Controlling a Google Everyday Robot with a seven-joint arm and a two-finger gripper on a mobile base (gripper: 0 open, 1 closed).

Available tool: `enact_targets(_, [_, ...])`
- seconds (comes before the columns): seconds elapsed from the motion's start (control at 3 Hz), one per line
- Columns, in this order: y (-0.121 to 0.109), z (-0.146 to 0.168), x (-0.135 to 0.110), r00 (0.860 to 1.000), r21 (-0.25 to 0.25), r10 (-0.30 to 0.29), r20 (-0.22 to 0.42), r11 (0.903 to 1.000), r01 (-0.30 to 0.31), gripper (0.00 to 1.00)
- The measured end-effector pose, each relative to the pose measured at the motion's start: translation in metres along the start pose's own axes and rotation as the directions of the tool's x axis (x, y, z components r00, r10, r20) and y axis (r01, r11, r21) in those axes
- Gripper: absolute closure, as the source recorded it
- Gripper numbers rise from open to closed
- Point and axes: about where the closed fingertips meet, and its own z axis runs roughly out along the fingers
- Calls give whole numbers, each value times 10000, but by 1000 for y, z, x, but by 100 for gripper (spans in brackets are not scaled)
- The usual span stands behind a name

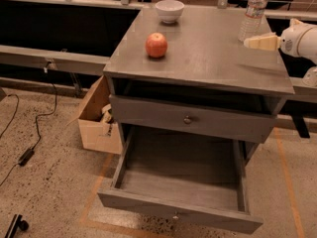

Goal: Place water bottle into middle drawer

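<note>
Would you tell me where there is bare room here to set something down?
The open middle drawer is bare wall to wall. On the cabinet top, the front strip is free, as is the stretch between apple and gripper. The far right corner is crowded: the gripper sits beside the water bottle. The bowl takes the far edge.

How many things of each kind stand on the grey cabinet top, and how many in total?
water bottle: 1
apple: 1
bowl: 1
Total: 3
Not counted: the gripper, at the right side of the cabinet top, close to the water bottle.
</note>
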Motion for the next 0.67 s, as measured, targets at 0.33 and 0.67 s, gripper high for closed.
enact_targets(0.33, [0, 25, 4, 9997, 27, 133, 184, 9999, -134, 0])
enact_targets(0.67, [-2, 47, 4, 9984, 349, 504, 243, 9981, -512, 0])
